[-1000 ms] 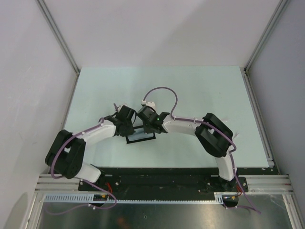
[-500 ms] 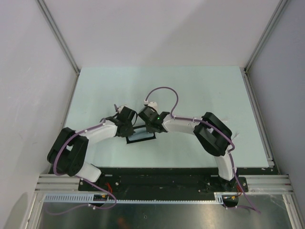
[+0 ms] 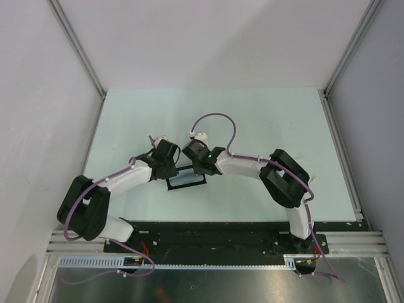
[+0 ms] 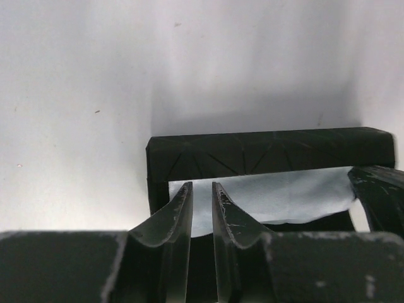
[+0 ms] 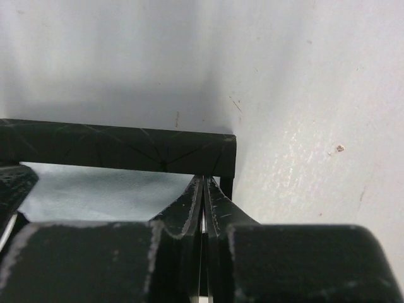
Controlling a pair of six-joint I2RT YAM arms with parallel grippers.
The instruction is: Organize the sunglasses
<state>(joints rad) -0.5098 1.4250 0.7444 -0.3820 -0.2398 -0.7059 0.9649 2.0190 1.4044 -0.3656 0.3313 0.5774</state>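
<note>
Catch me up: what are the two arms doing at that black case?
Both arms are bent over the black case, with a pale blue cloth lying in it. The left gripper sits at the cloth's left end, jaws slightly apart. The right gripper is shut at the cloth's right edge; whether it pinches the cloth is unclear. The sunglasses are not visible in any view.

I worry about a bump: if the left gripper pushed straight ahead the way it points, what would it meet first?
Most likely the pale blue cloth lying in the black case, right at the left gripper's tips; depth is unclear.
</note>
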